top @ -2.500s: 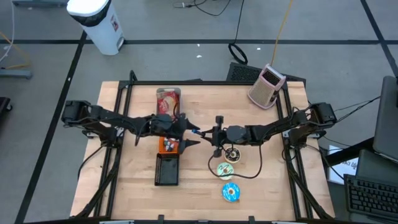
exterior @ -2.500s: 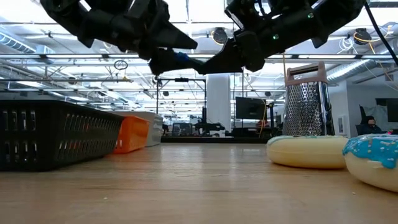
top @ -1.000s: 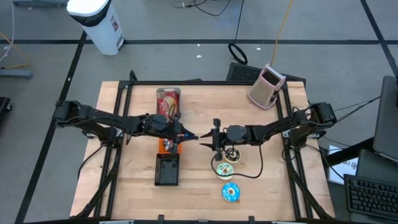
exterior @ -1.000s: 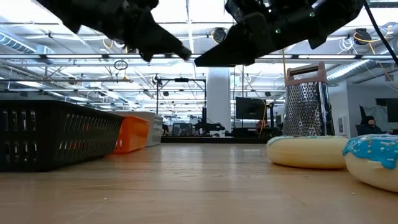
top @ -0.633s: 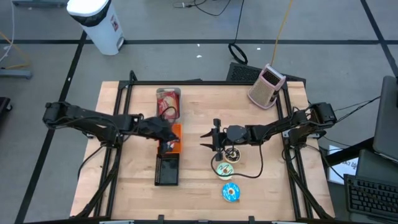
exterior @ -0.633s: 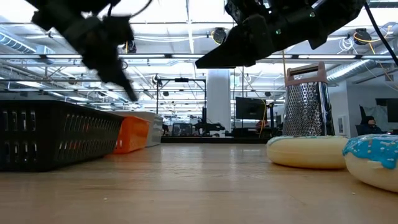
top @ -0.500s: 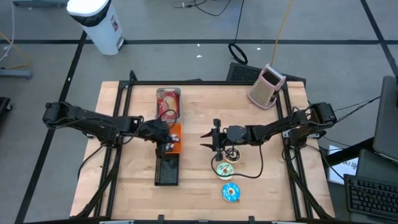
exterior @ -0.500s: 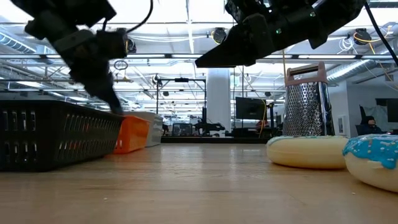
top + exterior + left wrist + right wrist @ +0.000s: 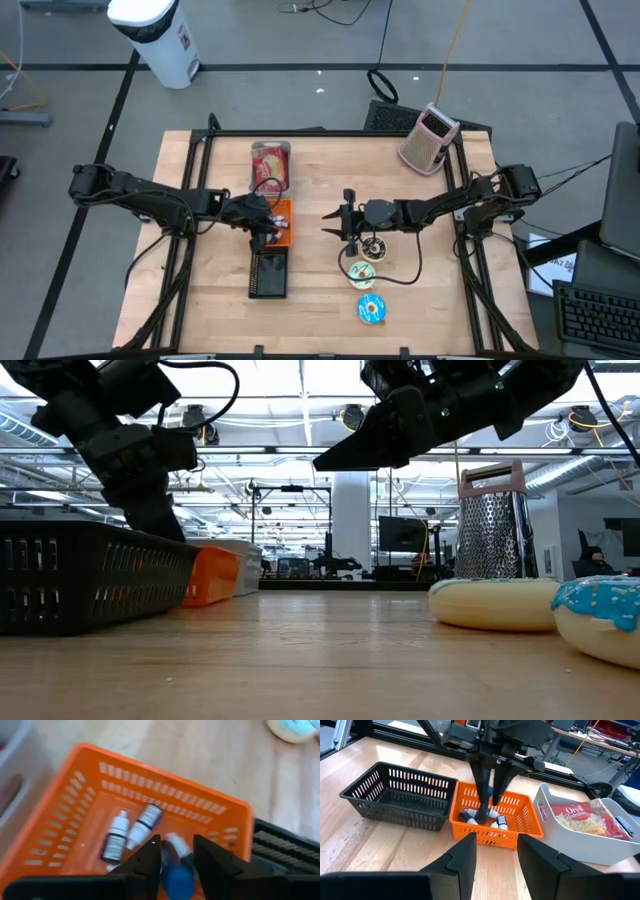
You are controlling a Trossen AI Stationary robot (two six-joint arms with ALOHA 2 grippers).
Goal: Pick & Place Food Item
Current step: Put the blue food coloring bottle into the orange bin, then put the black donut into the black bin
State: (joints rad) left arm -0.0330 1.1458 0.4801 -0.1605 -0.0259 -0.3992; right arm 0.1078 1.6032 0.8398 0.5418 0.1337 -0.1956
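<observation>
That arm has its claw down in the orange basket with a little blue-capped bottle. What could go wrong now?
Two risks, I would guess. The left tool holds the small bottle low in the orange basket, beside other bottles; letting go or lifting clumsily could knock them about. Its fingers also reach close to the basket's wall, next to the black basket, so a sideways move might snag or drag the orange one.

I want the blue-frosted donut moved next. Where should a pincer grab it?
Take the blue-frosted donut from straight above, one finger in its centre hole and one outside the ring. It lies flat on the table, low and wide; the mint-green-frosted donut sits close behind.
</observation>
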